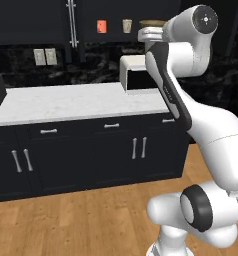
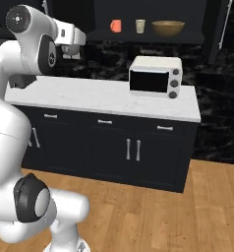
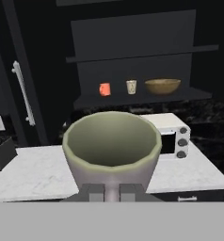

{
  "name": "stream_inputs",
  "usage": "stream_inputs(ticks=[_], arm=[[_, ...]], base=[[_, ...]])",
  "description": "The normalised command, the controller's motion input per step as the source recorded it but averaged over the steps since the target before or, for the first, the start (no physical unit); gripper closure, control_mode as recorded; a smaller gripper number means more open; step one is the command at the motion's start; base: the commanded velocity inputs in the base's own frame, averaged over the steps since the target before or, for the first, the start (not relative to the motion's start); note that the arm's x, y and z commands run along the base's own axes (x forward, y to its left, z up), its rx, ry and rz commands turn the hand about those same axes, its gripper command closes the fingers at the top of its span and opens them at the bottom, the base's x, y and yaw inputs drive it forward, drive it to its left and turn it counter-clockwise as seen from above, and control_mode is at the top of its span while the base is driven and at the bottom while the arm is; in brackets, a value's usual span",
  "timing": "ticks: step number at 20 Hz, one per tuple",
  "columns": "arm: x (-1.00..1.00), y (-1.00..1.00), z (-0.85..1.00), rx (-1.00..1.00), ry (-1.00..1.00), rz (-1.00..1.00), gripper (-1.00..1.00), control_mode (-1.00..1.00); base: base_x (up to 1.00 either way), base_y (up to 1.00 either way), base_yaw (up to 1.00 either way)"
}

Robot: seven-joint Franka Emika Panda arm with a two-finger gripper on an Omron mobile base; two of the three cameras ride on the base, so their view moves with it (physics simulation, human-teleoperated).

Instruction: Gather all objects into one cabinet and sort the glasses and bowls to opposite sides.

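My pincer (image 3: 112, 192) pinched the lower part of a pale cream cup (image 3: 112, 148), held high above the surface (image 3: 34, 174). On the cabinet (image 3: 132, 42) shelf the orange-red cup (image 3: 104, 89) and a second cream cup (image 3: 131, 86) stood left of the wooden bowl (image 3: 163, 86), which sat towards the right end. Only my cup was left to shelve, by the other cups.

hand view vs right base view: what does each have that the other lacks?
Hand view alone: the end effector shut on a pale cream cup, seen from its open mouth.
Right base view alone: the wood floor and the lower cabinets.
Both: the orange-red cup, a second cream cup and the wooden bowl in a row on the cabinet shelf, with the microwave on the counter.
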Motion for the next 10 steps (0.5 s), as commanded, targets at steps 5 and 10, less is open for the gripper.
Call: stream_inputs(ticks=[5,10], arm=[[0.0,0.0,0.0,0.0,0.0,0.0,1.0,1.0],[0.0,0.0,0.0,0.0,0.0,0.0,1.0,1.0]], base=[[0.0,-0.01,0.0],[0.0,-0.01,0.0]])
